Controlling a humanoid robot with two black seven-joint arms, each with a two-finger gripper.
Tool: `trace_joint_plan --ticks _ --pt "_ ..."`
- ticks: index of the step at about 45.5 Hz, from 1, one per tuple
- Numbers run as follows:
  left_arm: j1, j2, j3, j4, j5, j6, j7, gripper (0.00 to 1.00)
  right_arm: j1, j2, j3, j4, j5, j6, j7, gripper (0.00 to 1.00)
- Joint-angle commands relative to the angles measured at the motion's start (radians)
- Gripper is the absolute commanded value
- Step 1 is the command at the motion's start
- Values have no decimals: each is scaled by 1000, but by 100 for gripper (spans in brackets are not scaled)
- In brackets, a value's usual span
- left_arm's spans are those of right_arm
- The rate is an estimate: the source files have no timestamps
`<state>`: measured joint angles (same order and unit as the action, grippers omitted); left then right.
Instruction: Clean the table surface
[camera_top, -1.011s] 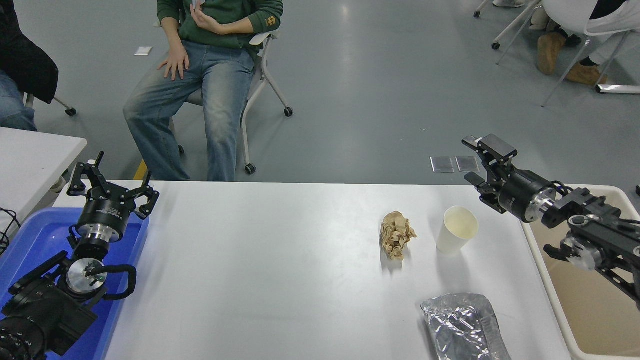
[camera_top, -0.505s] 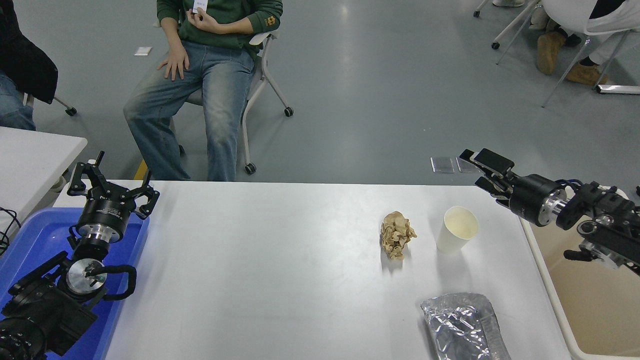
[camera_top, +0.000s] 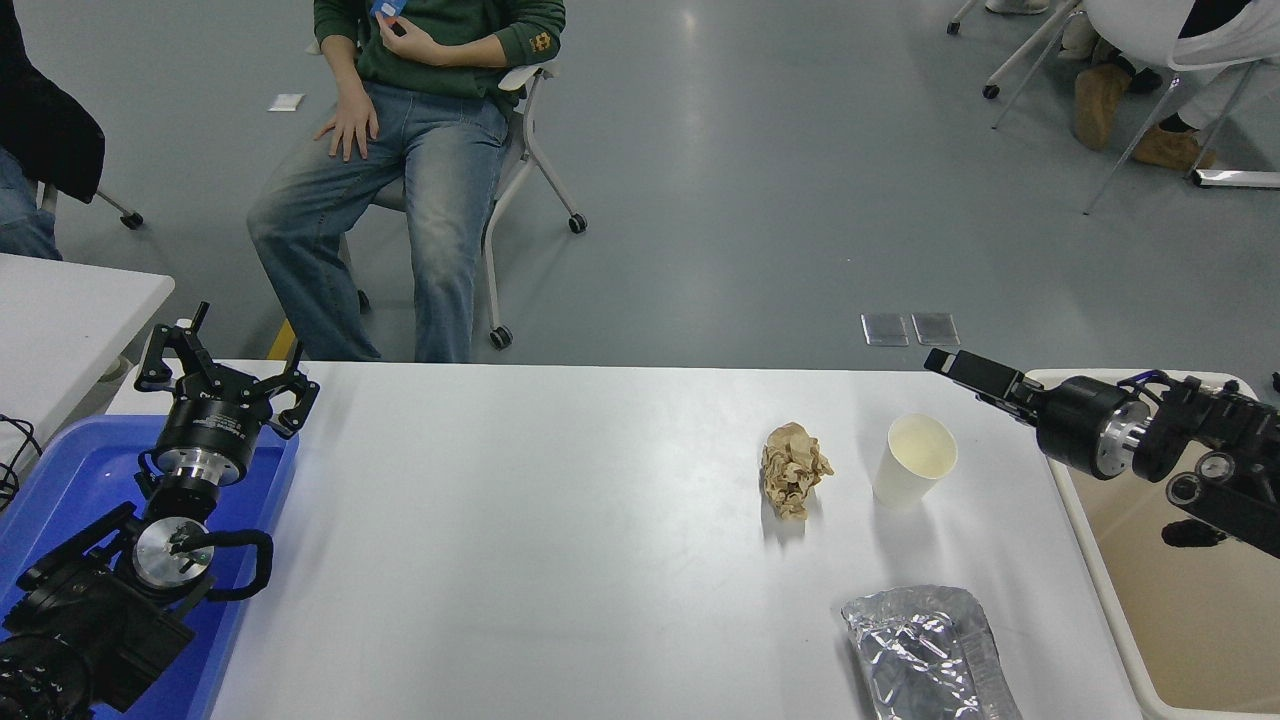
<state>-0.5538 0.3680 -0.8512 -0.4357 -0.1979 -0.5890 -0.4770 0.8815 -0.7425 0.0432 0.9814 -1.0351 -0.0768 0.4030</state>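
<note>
The white table surface (camera_top: 550, 520) carries a crumpled brown paper wad (camera_top: 794, 468), an upright white paper cup (camera_top: 915, 460) just right of it, and a crinkled silver foil bag (camera_top: 930, 652) at the front edge. My right gripper (camera_top: 942, 362) hovers well above the table's far right corner, up and to the right of the cup. It is seen edge-on, open, and holds nothing. My left gripper (camera_top: 225, 372) is parked open at the lower left, above the blue tray (camera_top: 60, 480).
A beige plastic bin (camera_top: 1180, 600) stands against the table's right edge, under my right arm. A smaller white table (camera_top: 60, 310) is at the far left. A person in jeans (camera_top: 400, 170) sits on a wheeled chair beyond the far edge.
My right gripper has dropped a little above the far right corner and rolled its wrist, so its fingers now line up edge-on. The left arm has not moved.
</note>
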Motion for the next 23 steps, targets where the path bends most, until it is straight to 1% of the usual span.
trace_joint_plan --ticks 1,7,13,23 --pt "0 0 0 0 0 0 0 100 65 15 -198 -56 -23 -87 -3 100" --pt "0 0 0 0 0 0 1 100 80 54 -261 -89 -20 -127 -3 100" --pt "0 0 0 0 0 0 0 100 79 60 -266 -89 -22 -129 -3 100" --pt "0 0 1 0 0 0 0 100 103 114 -325 -119 -23 -129 -3 100"
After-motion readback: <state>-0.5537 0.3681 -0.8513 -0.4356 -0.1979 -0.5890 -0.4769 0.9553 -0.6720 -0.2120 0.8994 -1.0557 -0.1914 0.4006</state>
